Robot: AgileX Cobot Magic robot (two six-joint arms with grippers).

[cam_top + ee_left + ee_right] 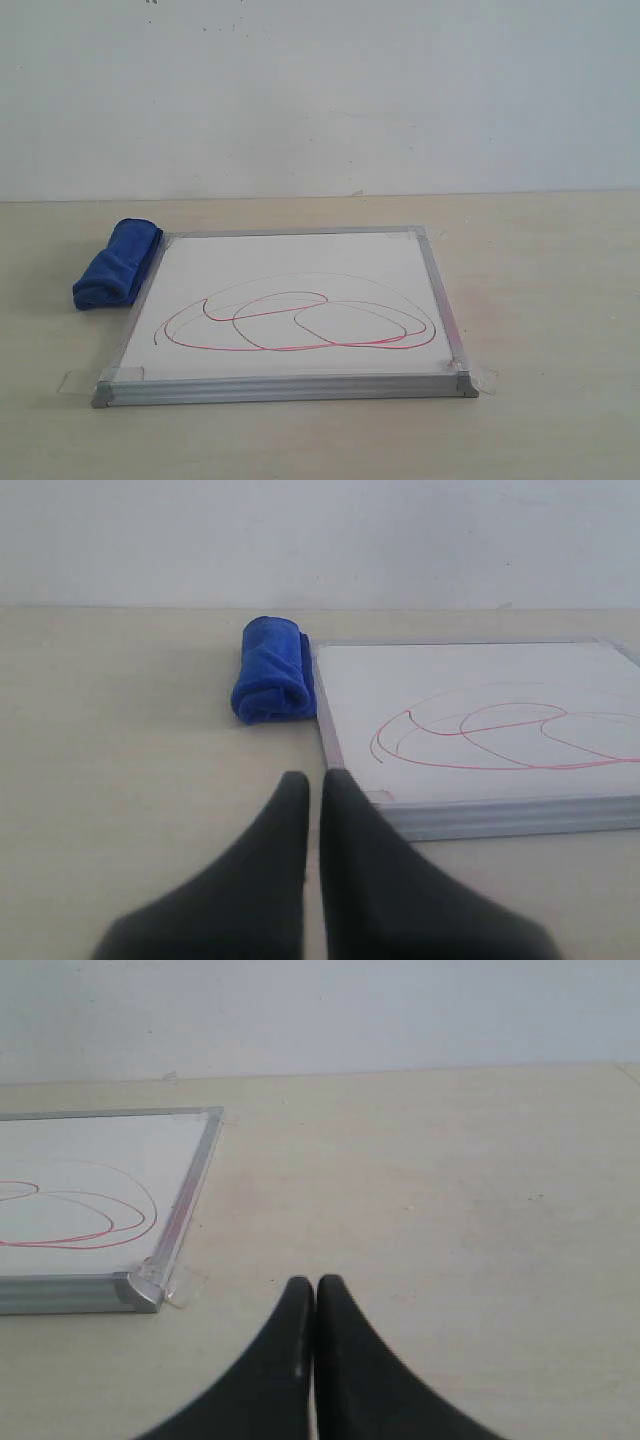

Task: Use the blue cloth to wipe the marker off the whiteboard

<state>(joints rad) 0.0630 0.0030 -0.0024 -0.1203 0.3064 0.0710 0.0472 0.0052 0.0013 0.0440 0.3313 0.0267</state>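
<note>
Clenched, empty left tool (312, 777) and right tool (315, 1282) in wrist views only; blue cloth (117, 264) in exterior and left views

Entry: no legible text, label, brand, number or sign in any of the three views. The whiteboard (290, 262) bears only the marker (300, 322), red loops forming no letters or digits. The blue cloth (115, 265) shows no tag or print

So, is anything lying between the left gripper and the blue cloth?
No: the left wrist view shows only bare tabletop between the left gripper and the blue cloth.
</note>
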